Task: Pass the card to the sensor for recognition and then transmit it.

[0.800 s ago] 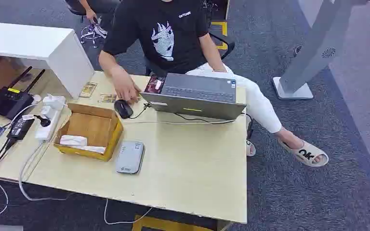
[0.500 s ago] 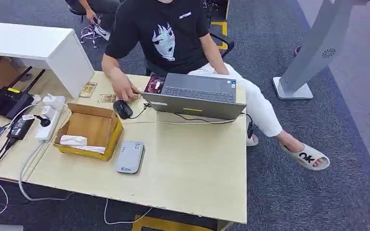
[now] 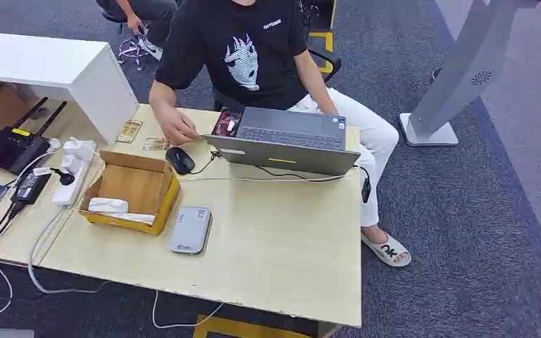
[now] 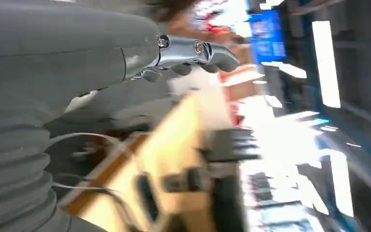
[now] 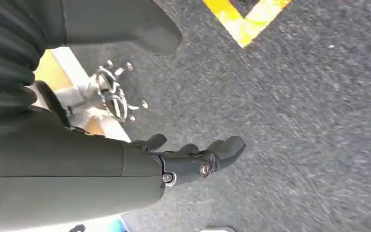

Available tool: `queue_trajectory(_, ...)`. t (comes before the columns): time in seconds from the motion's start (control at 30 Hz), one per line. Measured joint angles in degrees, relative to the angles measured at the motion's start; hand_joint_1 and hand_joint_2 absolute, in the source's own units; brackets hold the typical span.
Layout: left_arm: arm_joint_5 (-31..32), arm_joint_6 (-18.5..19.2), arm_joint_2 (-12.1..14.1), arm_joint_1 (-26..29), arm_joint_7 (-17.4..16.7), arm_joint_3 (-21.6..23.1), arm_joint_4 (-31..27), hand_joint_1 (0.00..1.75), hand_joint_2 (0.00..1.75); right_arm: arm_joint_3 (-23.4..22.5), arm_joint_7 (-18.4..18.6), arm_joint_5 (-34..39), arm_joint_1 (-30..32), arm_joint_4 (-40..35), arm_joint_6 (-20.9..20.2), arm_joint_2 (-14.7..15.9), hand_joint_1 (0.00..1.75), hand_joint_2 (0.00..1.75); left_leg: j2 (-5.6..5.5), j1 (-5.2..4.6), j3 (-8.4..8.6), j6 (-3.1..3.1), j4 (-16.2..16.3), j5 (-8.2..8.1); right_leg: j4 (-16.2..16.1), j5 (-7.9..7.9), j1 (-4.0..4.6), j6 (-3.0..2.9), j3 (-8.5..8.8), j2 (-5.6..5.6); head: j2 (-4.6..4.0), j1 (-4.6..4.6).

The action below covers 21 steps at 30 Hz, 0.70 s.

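1. The person's hand point(image 3: 174, 127) has lifted off the mouse point(image 3: 180, 159) toward the cards point(image 3: 156, 144) on the tabletop point(image 3: 282, 239).
2. Sensor point(image 3: 190, 229) sits untouched beside the box point(image 3: 134, 191).
3. Left hand point(image 4: 193, 53) and right hand point(image 5: 193, 157) hang loosely spread, holding nothing; pickup not started.

A pale wooden desk point(image 3: 282, 246) stands on grey carpet point(image 3: 479, 211), beside a white cabinet point(image 3: 56, 67).
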<state>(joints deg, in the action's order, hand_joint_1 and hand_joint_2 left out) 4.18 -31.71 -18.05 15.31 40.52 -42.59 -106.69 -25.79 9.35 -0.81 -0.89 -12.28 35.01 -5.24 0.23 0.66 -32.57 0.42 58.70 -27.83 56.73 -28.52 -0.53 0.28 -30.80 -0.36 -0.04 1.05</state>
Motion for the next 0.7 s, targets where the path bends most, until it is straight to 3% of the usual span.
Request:
queue_trajectory(0.1,4.43,-0.94,-0.24,2.33,0.0,5.22,-8.25,0.0,1.75,-0.61,0.18,-0.87,-0.01,0.0,-1.07,-0.2,0.0,1.75,0.03,0.0,0.03,0.01,0.0,0.03,0.01,0.01,0.0,0.0,0.02,0.01,-0.02,0.02)
queue_trajectory(0.17,8.81,-4.23,0.94,4.04,0.0,10.14,-12.03,0.0,1.75,-0.88,0.13,-1.62,-0.06,0.0,-1.84,-0.33,0.0,1.75,0.01,-0.02,0.05,0.01,0.0,0.03,0.01,0.01,0.0,0.0,0.02,0.01,0.0,0.02)
queue_trajectory(0.23,11.2,-6.3,2.28,5.0,0.0,14.84,-14.56,0.0,1.75,-1.01,0.07,-1.99,-0.14,0.0,-2.23,-0.53,0.0,1.75,-0.01,-0.01,0.04,0.01,0.0,0.03,0.01,0.01,-0.01,0.0,0.15,-0.01,-0.02,0.0)
queue_trajectory(0.37,12.06,-7.44,3.85,6.02,-0.02,19.88,-17.18,0.0,1.75,-1.2,-0.02,-2.36,-0.2,0.0,-2.6,-0.68,0.0,1.75,0.0,-0.01,0.05,-0.01,0.0,0.04,0.02,0.01,0.0,0.0,0.14,0.01,0.0,0.0)
queue_trajectory(0.47,17.48,-7.64,6.33,5.71,-0.56,23.13,-17.2,0.0,1.75,-1.25,-0.02,-3.56,-0.25,0.0,-3.76,-0.7,0.0,1.75,-0.01,-0.01,0.06,-0.01,0.0,0.04,0.0,0.0,-0.01,0.0,0.01,-0.02,0.0,0.0)
queue_trajectory(0.63,26.72,0.29,12.82,-1.95,-10.74,26.2,-8.63,0.0,1.75,-1.25,0.59,-5.18,-0.65,0.0,-5.49,-0.7,0.0,1.75,-0.06,0.0,0.06,-0.05,-0.01,0.12,0.03,0.06,-0.01,-0.07,0.02,-0.12,-0.02,0.0)
queue_trajectory(0.7,28.3,1.13,15.52,-6.2,-13.62,26.24,-3.51,0.0,1.75,-1.25,1.27,-5.86,-0.67,0.0,-6.06,-0.7,0.0,1.75,-0.06,0.02,0.04,-0.07,-0.01,0.21,0.11,0.1,0.0,-0.1,0.11,-0.12,0.0,0.0)
